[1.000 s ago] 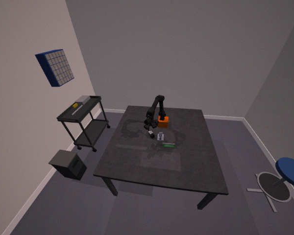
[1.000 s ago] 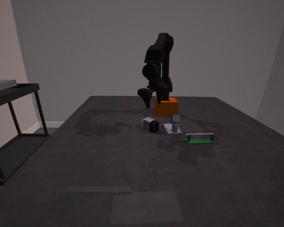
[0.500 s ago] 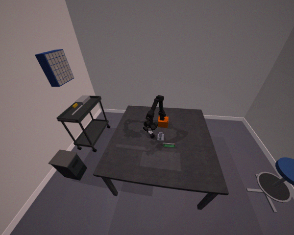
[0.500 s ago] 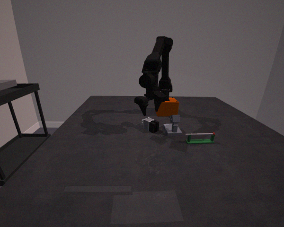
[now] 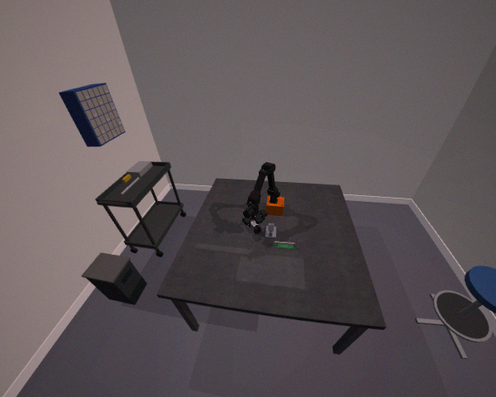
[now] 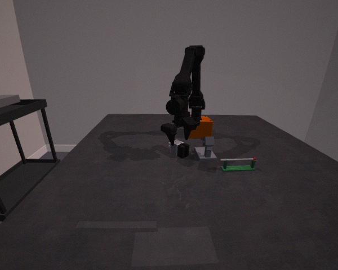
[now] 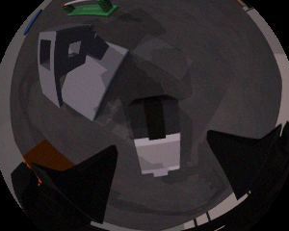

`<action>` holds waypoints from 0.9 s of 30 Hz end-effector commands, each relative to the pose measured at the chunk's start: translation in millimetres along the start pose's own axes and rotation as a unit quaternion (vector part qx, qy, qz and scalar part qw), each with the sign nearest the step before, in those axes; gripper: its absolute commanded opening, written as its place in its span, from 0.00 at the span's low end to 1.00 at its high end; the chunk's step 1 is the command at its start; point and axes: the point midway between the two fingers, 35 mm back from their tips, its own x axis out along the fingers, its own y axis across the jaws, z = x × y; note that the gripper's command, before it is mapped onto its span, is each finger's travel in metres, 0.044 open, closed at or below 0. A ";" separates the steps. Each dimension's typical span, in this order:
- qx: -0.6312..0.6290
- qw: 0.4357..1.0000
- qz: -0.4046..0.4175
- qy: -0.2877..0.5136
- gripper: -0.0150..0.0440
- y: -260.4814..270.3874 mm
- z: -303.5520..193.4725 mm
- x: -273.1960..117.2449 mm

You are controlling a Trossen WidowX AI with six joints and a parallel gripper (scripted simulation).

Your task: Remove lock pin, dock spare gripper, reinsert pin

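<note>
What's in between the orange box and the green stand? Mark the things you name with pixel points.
The gray mount (image 5: 270,234) (image 6: 205,157) (image 7: 82,89) sits between the orange box (image 5: 275,208) (image 6: 203,130) (image 7: 47,155) and the green stand (image 5: 284,246) (image 6: 238,168) (image 7: 90,11); the top view shows it.

1. The black, wide-open jaws (image 5: 255,222) (image 6: 179,142) stand around a black-and-white block (image 5: 254,225) (image 6: 178,148) (image 7: 158,140); in the wrist view, bare dark grey worktop (image 5: 261,294) (image 6: 105,185) (image 7: 222,101) shows on both sides of it.
2. A light grey upright bracket on a flat square plate (image 5: 270,231) (image 6: 205,153) (image 7: 87,77) stands just beside the block, a tall obstacle on that side.
3. Beyond the bracket, a low green rack with a pale red-tipped rod (image 5: 284,245) (image 6: 238,165) (image 7: 92,9) stands in the way.
4. An orange box-shaped base (image 5: 275,209) (image 6: 202,130) (image 7: 47,155) blocks the rear.
</note>
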 end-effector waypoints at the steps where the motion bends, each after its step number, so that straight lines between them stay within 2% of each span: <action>1: 0.002 1.000 0.002 0.004 1.00 2.0 -1.7 7.5; 27: 0.002 1.000 0.002 0.004 1.00 4.8 -3.0 49.4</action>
